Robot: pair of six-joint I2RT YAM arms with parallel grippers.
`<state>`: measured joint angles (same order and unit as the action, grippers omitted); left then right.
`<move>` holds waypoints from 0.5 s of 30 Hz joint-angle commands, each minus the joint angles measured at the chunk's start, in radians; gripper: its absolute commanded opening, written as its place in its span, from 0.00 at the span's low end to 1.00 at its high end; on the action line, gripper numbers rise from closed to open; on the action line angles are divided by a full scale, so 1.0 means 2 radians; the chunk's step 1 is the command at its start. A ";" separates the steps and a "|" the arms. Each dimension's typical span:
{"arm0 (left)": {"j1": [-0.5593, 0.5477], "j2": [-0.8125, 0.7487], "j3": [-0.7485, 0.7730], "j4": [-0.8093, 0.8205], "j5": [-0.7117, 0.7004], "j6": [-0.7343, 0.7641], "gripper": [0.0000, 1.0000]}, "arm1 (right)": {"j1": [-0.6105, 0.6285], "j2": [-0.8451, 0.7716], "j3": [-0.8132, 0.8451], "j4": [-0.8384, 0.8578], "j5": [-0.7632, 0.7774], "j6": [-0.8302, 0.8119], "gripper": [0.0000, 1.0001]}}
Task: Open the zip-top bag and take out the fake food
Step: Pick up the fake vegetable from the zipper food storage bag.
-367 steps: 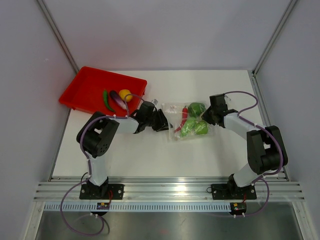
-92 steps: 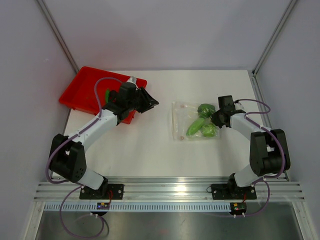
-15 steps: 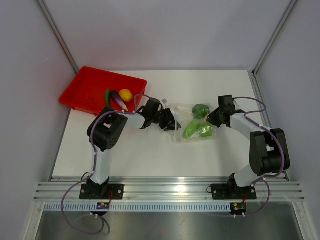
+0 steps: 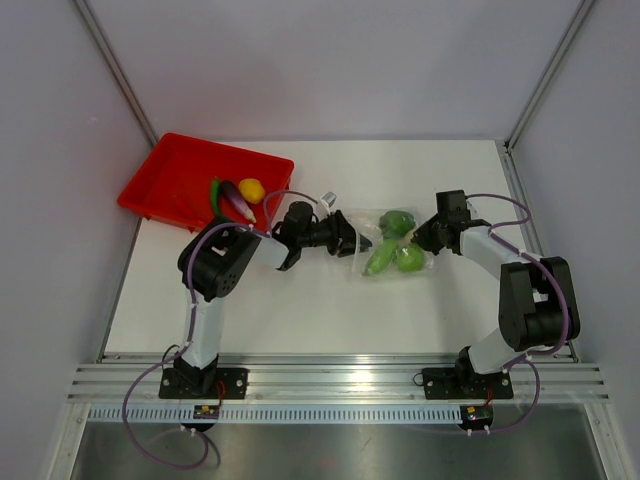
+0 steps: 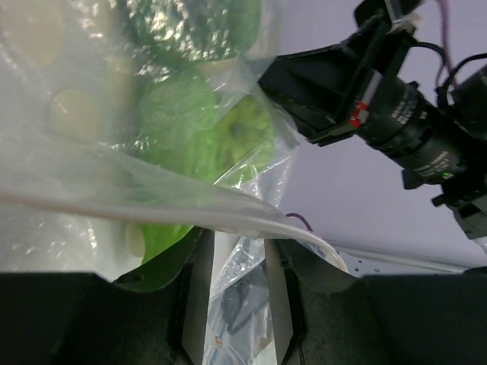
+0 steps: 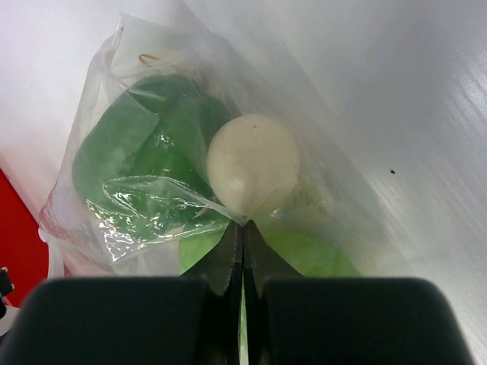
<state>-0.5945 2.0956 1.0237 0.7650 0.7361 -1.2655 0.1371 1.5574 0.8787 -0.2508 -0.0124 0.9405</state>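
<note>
From above, the white table carries a glossy red tray at 10 o'clock. In it lie a long purple piece, a round yellow ball and a slim green pod. The zip-top bag, clear and crinkly, lies just right of centre with the green fake food inside. The left gripper meets the bag's 9 o'clock edge, and the right gripper its 3 o'clock edge.

The left wrist view adds what the overhead cannot. The left gripper has its dark fingers standing apart at 6 o'clock, with loose wrinkled film in the gap (slack, not pressed). The bag's mouth edge runs across as a pale band. Bumpy green fruit shows behind the shiny plastic, and the other arm's black pincer is at 2 o'clock.

In the right wrist view, the right gripper has its fingers closed tight together on a fold of the bag. Here a smooth cream-white round piece shows clearly among the greens. A strip of the tray sits at 9 o'clock.
</note>
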 commanded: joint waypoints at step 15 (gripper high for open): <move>0.015 -0.012 -0.030 0.240 0.029 -0.100 0.33 | -0.001 -0.004 0.009 0.003 0.017 0.004 0.00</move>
<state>-0.5728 2.0956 0.9714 1.1339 0.7689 -1.4490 0.1371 1.5574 0.8787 -0.2516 -0.0093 0.9417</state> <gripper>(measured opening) 0.338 0.009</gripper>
